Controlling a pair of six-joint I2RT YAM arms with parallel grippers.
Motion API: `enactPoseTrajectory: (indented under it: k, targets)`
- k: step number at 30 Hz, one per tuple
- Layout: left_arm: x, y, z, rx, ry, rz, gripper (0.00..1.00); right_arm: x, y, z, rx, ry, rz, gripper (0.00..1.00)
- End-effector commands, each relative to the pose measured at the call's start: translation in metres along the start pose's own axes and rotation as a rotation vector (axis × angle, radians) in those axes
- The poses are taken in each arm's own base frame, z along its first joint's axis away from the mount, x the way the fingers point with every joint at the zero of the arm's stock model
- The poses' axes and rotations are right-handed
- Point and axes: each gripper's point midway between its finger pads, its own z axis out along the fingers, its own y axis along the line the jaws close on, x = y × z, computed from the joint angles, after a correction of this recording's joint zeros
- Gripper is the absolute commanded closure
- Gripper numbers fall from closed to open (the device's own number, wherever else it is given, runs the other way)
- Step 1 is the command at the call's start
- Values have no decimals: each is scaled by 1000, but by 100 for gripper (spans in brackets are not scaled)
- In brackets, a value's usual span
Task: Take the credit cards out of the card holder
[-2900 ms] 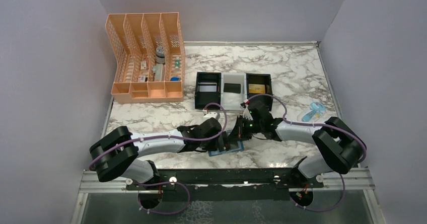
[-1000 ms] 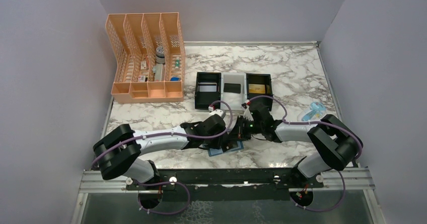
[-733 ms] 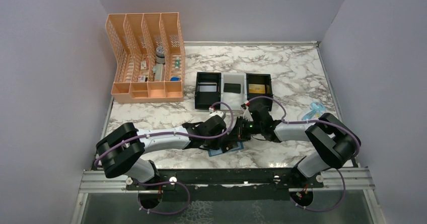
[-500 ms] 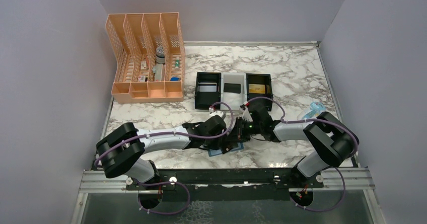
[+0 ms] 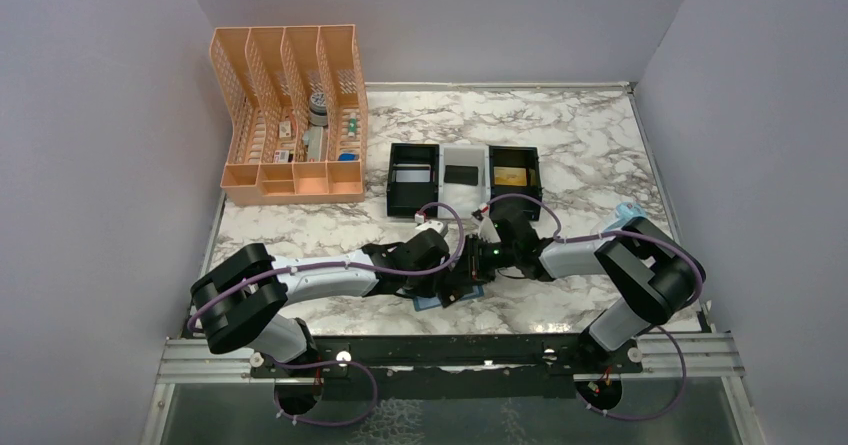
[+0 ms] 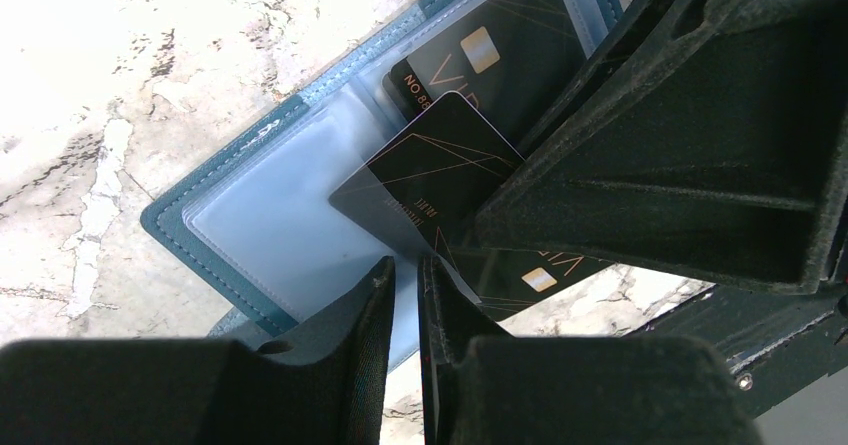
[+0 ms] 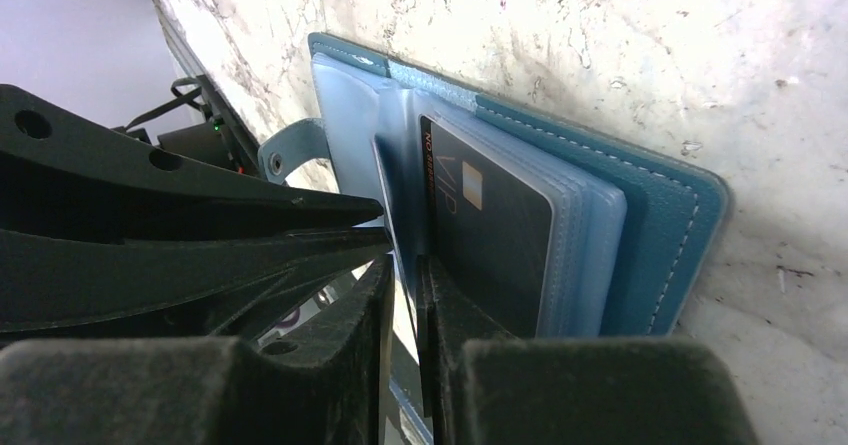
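1. My right tool has its fingers pressed together on the thin edge of a black card. This card sits partly out of its pocket, tilted across the open fold.
2. My left tool has its fingers drawn almost together, leaving only a narrow slit. Pale blue plastic shows in that slit, but I cannot tell whether the fingers actually pinch it.
3. The two tools meet tip to tip over the same spot. In the right wrist view, the left tool's tips touch the clear inner page just beside the held card.
4. The card holder lies open and flat on the surface, near the front edge between the two arm bases. Its teal cover faces down and the clear pocket pages face up.
5. A second black card, marked VIP and carrying a gold chip, sits fully inside a pocket on the holder's other half.
6. Further back stands the three-compartment tray, well apart from the holder. It has a silver card on the left, a dark card in the middle and a gold card on the right.
7. A peach organiser stands at the back left. A small pale blue item lies by the right edge, too small for me to identify.
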Motion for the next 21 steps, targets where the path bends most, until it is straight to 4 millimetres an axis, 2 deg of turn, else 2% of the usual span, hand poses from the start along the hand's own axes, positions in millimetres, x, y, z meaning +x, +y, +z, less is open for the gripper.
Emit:
enactPoseTrajectory:
  k: [1, 8, 15, 21]
  targets:
    - [12, 12, 2, -42, 29, 10, 83, -2, 5, 1, -23, 10, -34, 86]
    - [11, 12, 0, -42, 26, 8, 83, -11, 2, -6, 42, -48, -56, 99]
    - [2, 10, -12, -23, -27, 3, 83, -42, 4, -41, 171, -277, -108, 99]
    - [-16, 1, -33, 36, -117, 0, 76, -61, 17, -65, 193, -406, -191, 99]
